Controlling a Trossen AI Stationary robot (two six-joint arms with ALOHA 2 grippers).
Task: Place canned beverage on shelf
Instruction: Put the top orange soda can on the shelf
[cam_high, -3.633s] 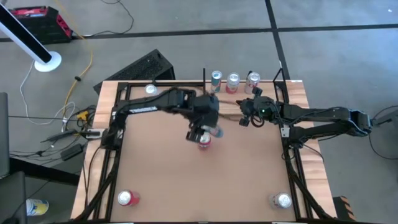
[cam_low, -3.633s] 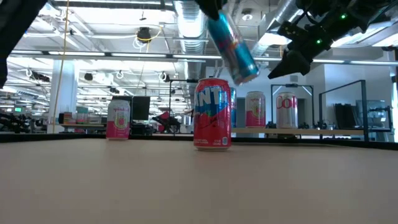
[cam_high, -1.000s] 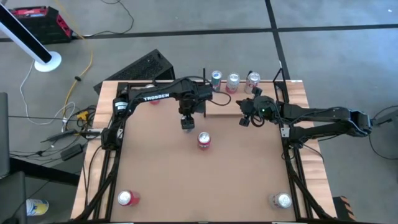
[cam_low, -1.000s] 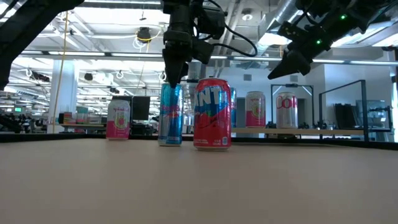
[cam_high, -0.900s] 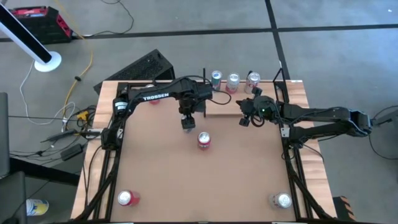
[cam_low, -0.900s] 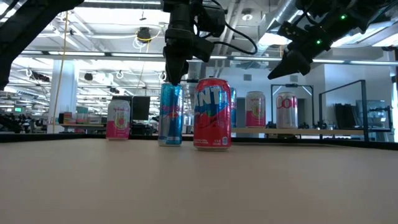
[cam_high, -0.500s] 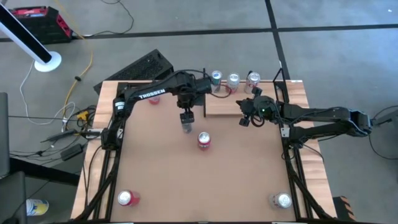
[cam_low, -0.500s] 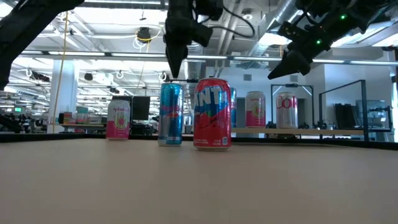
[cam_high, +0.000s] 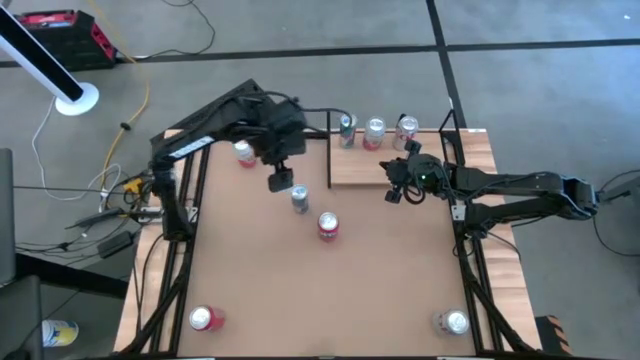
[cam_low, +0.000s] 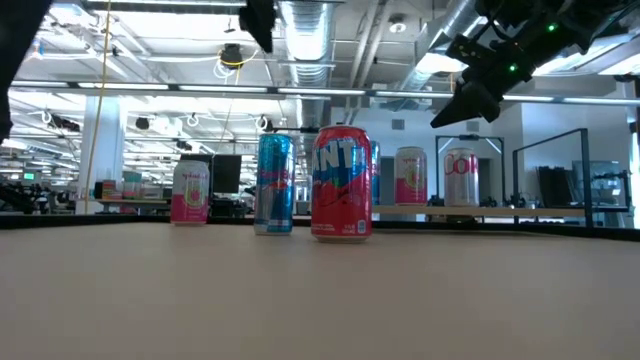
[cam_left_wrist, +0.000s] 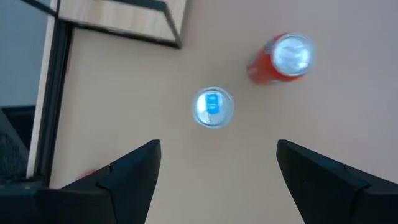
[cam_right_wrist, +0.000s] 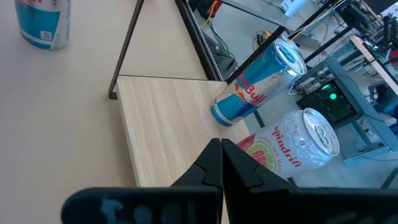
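Note:
A slim blue can stands upright on its base on the brown tabletop, beside a red can. It also shows in the left wrist view and the low view. My left gripper is open and empty, high above the table, a little left of and beyond the blue can. The pale wood shelf at the far edge carries three cans. My right gripper is shut and empty, hovering over the shelf's right end.
A pink can stands on the table left of the shelf. Two more cans stand at the near left and near right corners. A thin black post edges the shelf's left side. Bare tabletop lies between the red can and the near edge.
My left gripper has let go of the blue can's top, risen well above it and swung toward the table's left and far side. The blue can stays upright where it was, next to the red can.

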